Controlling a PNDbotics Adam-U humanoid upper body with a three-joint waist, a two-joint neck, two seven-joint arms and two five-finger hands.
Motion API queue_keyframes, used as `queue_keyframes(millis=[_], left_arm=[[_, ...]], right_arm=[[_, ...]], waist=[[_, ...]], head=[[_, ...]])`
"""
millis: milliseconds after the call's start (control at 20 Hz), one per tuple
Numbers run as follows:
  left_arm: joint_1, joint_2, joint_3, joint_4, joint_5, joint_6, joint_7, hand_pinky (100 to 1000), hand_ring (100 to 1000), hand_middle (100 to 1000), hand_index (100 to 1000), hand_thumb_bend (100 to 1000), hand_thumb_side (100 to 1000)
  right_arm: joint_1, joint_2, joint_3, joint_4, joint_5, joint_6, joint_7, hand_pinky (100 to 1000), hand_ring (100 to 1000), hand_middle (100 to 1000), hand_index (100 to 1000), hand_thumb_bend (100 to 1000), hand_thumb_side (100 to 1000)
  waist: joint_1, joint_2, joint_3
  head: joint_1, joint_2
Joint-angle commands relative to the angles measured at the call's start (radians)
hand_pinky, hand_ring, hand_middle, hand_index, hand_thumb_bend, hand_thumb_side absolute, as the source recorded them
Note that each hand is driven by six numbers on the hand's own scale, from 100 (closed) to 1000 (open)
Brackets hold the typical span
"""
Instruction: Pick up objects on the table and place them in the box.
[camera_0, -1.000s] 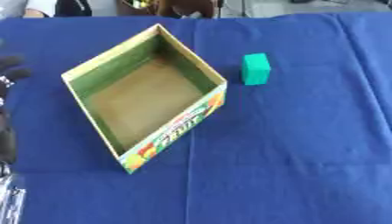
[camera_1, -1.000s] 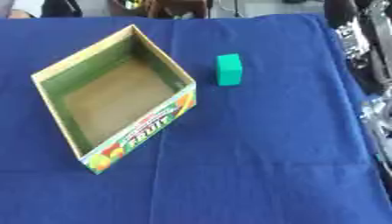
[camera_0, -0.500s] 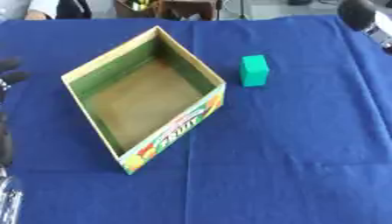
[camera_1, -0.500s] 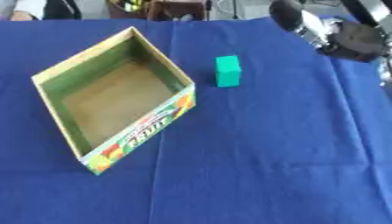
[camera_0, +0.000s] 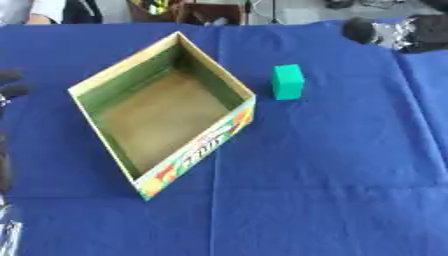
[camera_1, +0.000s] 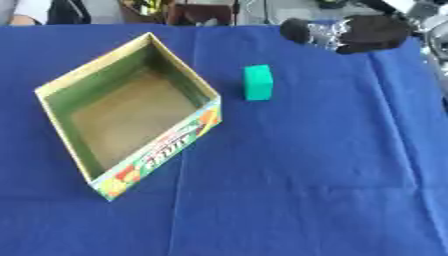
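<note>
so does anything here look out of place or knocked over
Nothing looks spilled or damaged. The box sits corner-on to the table edge, open and empty. The green block stands upright on the blue cloth beside it, not touching. The right robot hand is above the far edge.

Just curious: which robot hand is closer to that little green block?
Right. The right robot hand hovers beyond the green block; the left robot hand sits past the box.
</note>
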Motion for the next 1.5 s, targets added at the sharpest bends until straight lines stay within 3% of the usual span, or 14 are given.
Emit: queue_keyframes(millis=[50,250,400,800,1250,1500], left_arm=[[-0.007,0.021,-0.005,-0.017,0.006,-0.001,-0.006,668,694,724,837,100,1000],[-0.009,0.024,-0.011,-0.017,0.009,0.002,-0.012,668,694,724,837,100,1000],[-0.010,0.025,-0.012,-0.017,0.011,0.003,-0.015,668,694,725,837,100,1000],[-0.014,0.024,-0.016,-0.017,0.014,0.005,-0.020,668,695,725,837,100,1000],[-0.020,0.021,-0.018,-0.017,0.016,0.006,-0.025,669,696,726,837,100,1000],[-0.022,0.019,-0.017,-0.017,0.015,0.007,-0.027,670,697,726,837,100,1000]], right_arm=[[-0.030,-0.039,0.004,0.036,0.022,-0.020,0.020,848,845,808,914,558,863],[-0.098,-0.015,0.068,0.117,0.071,0.008,0.068,849,855,819,933,565,806],[-0.144,0.014,0.084,0.185,0.112,-0.002,0.110,847,855,812,931,581,762],[-0.234,0.104,0.075,0.371,0.189,-0.030,0.224,848,840,766,908,650,587],[-0.299,0.176,0.067,0.578,0.289,-0.077,0.268,843,846,779,918,592,382],[-0.312,0.202,0.061,0.655,0.332,-0.105,0.245,836,836,764,906,596,389]], waist=[[-0.004,-0.022,0.004],[-0.009,-0.022,0.012],[-0.011,-0.022,0.016],[-0.012,-0.015,0.024],[-0.018,0.000,0.042],[-0.019,0.006,0.047]], head=[[-0.006,-0.007],[-0.013,-0.010],[-0.016,-0.013],[-0.023,-0.021],[-0.037,-0.033],[-0.042,-0.037]])
